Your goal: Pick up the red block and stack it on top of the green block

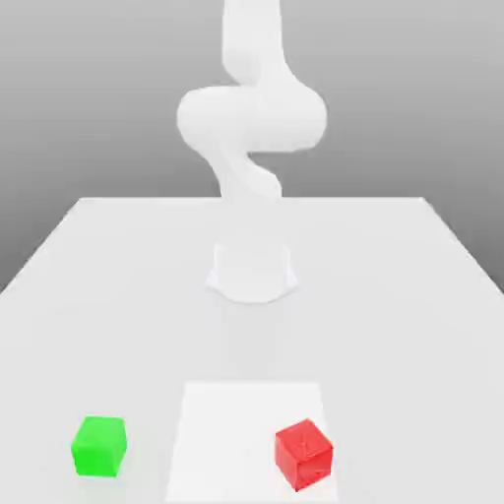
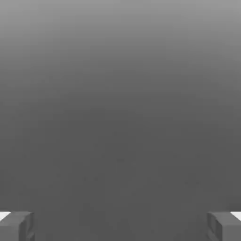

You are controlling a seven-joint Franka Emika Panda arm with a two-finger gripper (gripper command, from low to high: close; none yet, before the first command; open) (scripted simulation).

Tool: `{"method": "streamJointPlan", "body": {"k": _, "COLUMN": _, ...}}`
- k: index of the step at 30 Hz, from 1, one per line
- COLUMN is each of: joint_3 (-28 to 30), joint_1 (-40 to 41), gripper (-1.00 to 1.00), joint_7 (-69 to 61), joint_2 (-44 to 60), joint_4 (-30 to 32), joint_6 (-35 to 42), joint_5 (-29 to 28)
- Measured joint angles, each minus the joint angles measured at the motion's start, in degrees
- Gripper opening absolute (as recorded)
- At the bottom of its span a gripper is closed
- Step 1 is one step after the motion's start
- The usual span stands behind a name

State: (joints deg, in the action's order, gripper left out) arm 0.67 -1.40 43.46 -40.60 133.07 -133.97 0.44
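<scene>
Two small cubes of equal size rest on the pale grey table (image 1: 118, 295). Red block (image 1: 304, 454): a glossy bright red cube near the front edge, toward the exterior view's right, turned so that one corner faces the viewer. It sits on a lighter white rectangular patch (image 1: 236, 423) marked on the table surface, at that patch's right side. Green block (image 1: 99, 446): a bright green cube, also near the front edge but toward the exterior view's left, just outside the white patch and well apart from the red block. Each cube stands alone on the surface with nothing resting on top of it.

Robot arm (image 1: 251, 118): white, rising from a round base (image 1: 252, 272) at the middle of the table, farther back than both cubes, with its upper links curving upward and out of the top of the exterior view.

Gripper (image 2: 120, 226), hand view: two grey fingertips (image 2: 16, 226) appear far apart at opposite sides, so the fingers are spread wide with nothing between them. Behind them lies a plain grey gradient background.
</scene>
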Motion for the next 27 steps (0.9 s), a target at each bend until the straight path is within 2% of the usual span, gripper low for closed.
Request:
{"method": "streamJointPlan", "body": {"k": 15, "joint_3": 1.2, "joint_1": -5.9, "gripper": 0.00, "joint_7": -14.4, "joint_2": 31.6, "joint_4": 7.7, "joint_6": -13.2, "joint_5": 2.7}}
{"method": "streamJointPlan", "body": {"k": 23, "joint_3": 0.6, "joint_1": -7.5, "gripper": 0.00, "joint_7": -19.4, "joint_2": 48.0, "joint_4": 11.9, "joint_6": -20.2, "joint_5": 0.7}}
{"method": "streamJointPlan", "body": {"k": 27, "joint_3": 0.4, "joint_1": -7.5, "gripper": 0.00, "joint_7": -20.0, "joint_2": 56.3, "joint_4": 11.4, "joint_6": -26.4, "joint_5": 0.4}}
